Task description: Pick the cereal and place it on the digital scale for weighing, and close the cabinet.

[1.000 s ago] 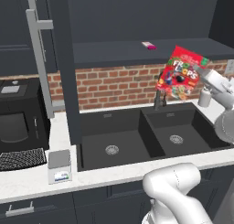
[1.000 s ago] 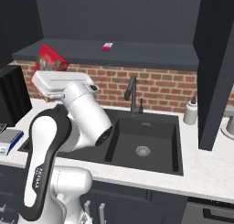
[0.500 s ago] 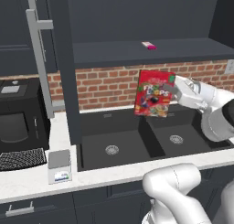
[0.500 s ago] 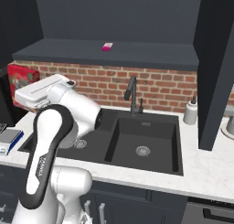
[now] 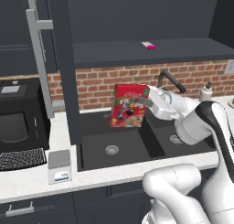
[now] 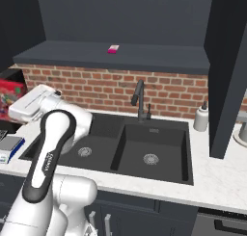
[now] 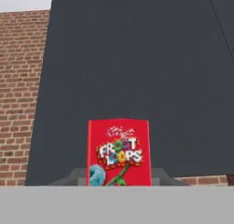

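The cereal [image 5: 130, 105] hung above the sink [image 5: 119, 147], in front of the brick wall [image 5: 96, 85]. The digital scale [image 5: 59, 166] sat on the counter [image 5: 27, 181] left of the sink, before the open cabinet [image 5: 68, 77] door

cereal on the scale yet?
No, the cereal is held in the gripper above the sink, well right of the digital scale on the counter.

Flat, even rendered light; no clear source showing. Dark cabinet [image 5: 64, 58] and sink [image 6: 159, 148] reading dim, detail sinking into black. Brick wall [image 6: 169, 93] and pale counter [image 5: 27, 182] catching most light. Soft shadow lying under shelf. No glare. Slight softness throughout; hand view looking coarse, blocky.
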Available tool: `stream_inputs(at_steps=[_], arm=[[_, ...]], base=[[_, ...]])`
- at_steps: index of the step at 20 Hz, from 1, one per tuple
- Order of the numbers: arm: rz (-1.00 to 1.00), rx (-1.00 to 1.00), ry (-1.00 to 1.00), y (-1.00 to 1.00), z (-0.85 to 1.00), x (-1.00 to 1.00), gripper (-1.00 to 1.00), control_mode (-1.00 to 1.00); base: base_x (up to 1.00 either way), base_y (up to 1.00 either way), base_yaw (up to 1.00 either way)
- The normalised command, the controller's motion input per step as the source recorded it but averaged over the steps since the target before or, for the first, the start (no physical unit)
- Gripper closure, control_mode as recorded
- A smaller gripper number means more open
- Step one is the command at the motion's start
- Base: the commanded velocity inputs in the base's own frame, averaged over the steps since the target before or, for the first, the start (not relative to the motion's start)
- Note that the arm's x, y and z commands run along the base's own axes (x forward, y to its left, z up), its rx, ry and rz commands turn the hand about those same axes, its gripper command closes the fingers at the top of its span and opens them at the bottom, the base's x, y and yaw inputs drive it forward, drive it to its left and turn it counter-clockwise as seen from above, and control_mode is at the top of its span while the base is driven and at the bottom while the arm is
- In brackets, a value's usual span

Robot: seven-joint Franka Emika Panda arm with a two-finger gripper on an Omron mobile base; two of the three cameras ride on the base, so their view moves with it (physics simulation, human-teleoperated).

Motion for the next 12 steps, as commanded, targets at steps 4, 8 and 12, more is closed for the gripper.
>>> stream_inputs(at_steps=[4, 8, 12], arm=[[0.22, 0.11, 0.00, 0.31, -0.35, 0.19, 1.00, -1.00], [0.15, 0.05, 0.00, 0.24, -0.43, 0.35, 1.00, -1.00], [0.05, 0.00, 0.00, 0.20, -0.38, 0.34, 1.00, -1.00]], base=[[0.00, 0.00, 0.00], [0.00, 0.00, 0.00], [0.00, 0.00, 0.00]])
